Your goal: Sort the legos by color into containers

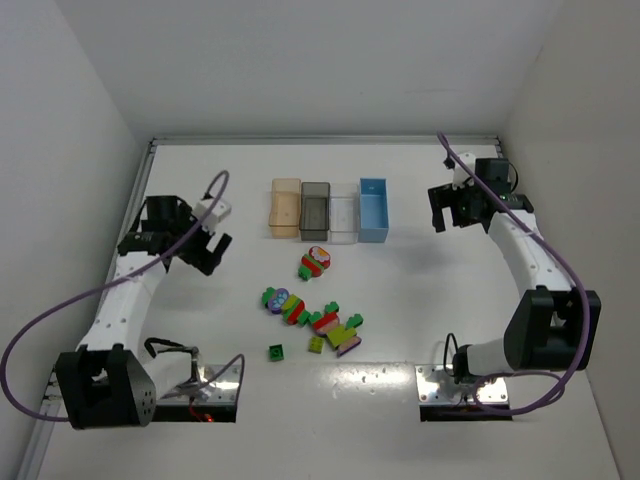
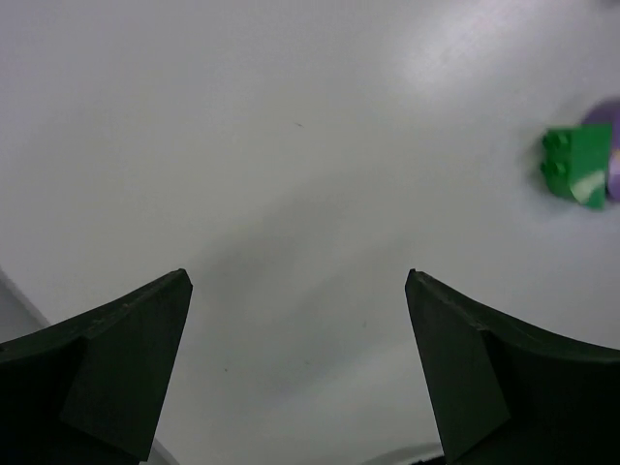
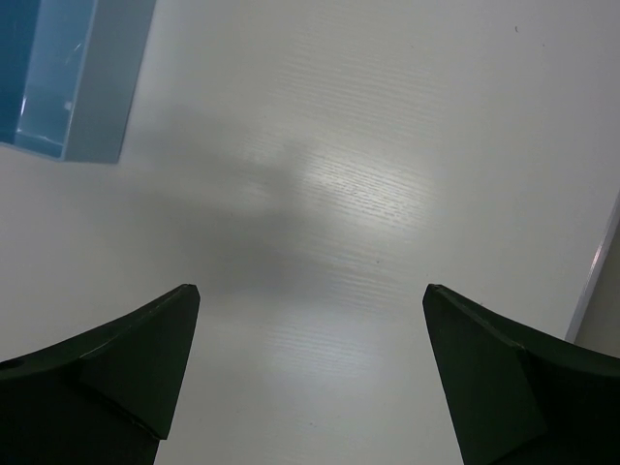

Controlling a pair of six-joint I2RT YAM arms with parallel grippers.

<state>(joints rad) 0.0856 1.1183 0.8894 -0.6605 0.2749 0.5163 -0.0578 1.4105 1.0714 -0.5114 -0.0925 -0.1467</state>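
Note:
Four narrow containers stand in a row at the back middle: tan [image 1: 286,208], dark grey [image 1: 315,210], clear [image 1: 343,213] and light blue [image 1: 374,209]. The legos lie in front of them: a red-and-green cluster [image 1: 316,262], a green, purple and lime cluster [image 1: 283,303], a longer mixed cluster [image 1: 335,328], a single green brick [image 1: 276,351] and a lime brick [image 1: 315,344]. My left gripper [image 1: 210,252] hangs open left of the legos, holding nothing. In its wrist view [image 2: 297,274] a green brick [image 2: 573,167] shows far right. My right gripper [image 1: 447,218] is open and empty, right of the light blue container [image 3: 68,77].
White walls close in the table on the left, back and right. Both arm bases sit on metal plates at the near edge [image 1: 210,385] [image 1: 450,385]. A raised table rim [image 3: 593,281] runs close to the right gripper.

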